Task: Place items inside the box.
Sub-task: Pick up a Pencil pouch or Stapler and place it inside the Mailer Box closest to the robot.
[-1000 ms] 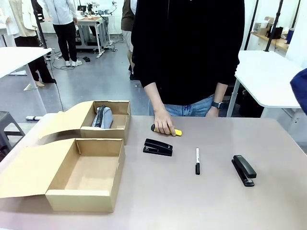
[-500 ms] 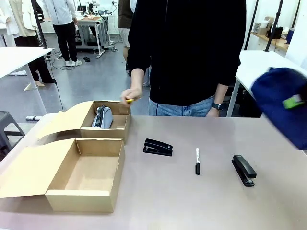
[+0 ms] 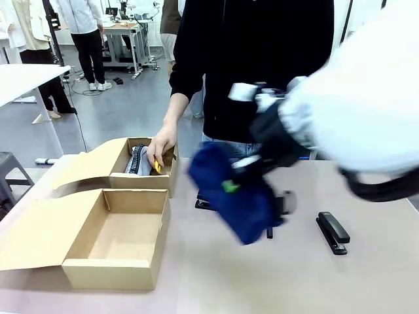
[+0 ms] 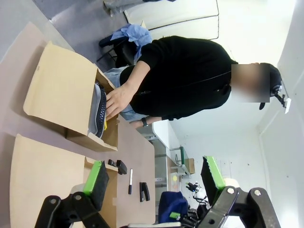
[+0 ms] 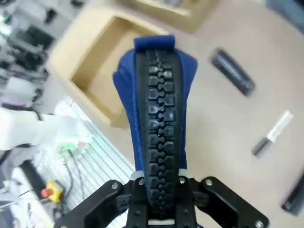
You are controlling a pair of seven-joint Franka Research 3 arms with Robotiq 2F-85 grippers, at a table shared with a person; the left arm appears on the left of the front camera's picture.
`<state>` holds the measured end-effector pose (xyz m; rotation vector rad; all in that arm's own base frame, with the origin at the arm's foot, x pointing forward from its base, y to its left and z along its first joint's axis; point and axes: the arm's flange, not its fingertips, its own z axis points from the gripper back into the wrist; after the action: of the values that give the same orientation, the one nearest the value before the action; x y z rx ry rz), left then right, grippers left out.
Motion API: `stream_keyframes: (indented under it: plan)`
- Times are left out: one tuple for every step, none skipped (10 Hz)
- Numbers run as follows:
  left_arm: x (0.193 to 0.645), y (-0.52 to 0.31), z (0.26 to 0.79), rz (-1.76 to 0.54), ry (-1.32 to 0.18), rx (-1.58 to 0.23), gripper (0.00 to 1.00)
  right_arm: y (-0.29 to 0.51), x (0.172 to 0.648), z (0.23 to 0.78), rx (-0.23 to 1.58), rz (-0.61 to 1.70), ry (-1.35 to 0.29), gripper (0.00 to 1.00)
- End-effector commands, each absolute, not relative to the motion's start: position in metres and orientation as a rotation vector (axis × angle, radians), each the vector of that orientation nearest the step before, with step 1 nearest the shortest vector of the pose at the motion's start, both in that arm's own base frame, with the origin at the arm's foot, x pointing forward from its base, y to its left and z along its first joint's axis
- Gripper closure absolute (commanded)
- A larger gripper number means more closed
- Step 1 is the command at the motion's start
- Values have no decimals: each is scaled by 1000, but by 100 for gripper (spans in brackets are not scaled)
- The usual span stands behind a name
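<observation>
Right gripper (image 5: 159,186) is clamped tight on one end of the navy-blue zip pencil pouch (image 5: 159,114), its chunky black zip running straight up between the fingers. From the front, this gripper (image 3: 230,187) and the pouch (image 3: 241,199) are blurred and held in the air above the middle of the table, to the right of the box and not inside it. Left gripper (image 4: 154,176) hangs with its green pads wide apart and nothing between them.

The grey-brown table (image 3: 366,281) carries everything else. A person in a black top (image 3: 262,59) stands at the far side. The larger, shallow tan cardboard box (image 3: 111,273) sits at the near left with its wide flap lid laid open to the left and its floor bare. Behind it, and touching it, is a smaller, narrower cardboard box (image 3: 165,178), also open, with a grey pouch (image 3: 139,159) inside. The person's hand (image 3: 162,142) reaches into that smaller box, holding a yellow utility knife (image 3: 157,167) beside the grey pouch.

A black desk stapler (image 3: 332,232) lies on the right of the table, well apart from both boxes. A second black stapler (image 3: 201,205) lies nearer the middle, mostly hidden behind the pouch. Between them, seen from the right wrist, lies a white-and-black marker pen (image 5: 271,134)
</observation>
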<state>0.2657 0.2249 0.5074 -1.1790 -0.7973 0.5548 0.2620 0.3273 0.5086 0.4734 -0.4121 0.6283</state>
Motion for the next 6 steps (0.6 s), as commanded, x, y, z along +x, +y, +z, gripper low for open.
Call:
stream_keyframes:
  plan:
    - [265,223,504,536,-832,-1193,0,376,275,515,491,783,-443,92]
    - [265,223,504,536,-832,-1193,0,327,262,509,473,628,-412,92]
    - [265,223,504,536,-832,-1193,0,327,262,509,473,628,-412,92]
    - [265,223,504,536,-832,-1193,0,327,262,509,473,628,-412,92]
    - [265,223,504,536,-832,-1193,0,362,264,507,497,682,-406,92]
    - [265,223,504,536,-832,-1193,0,363,263,511,527,491,-399,92]
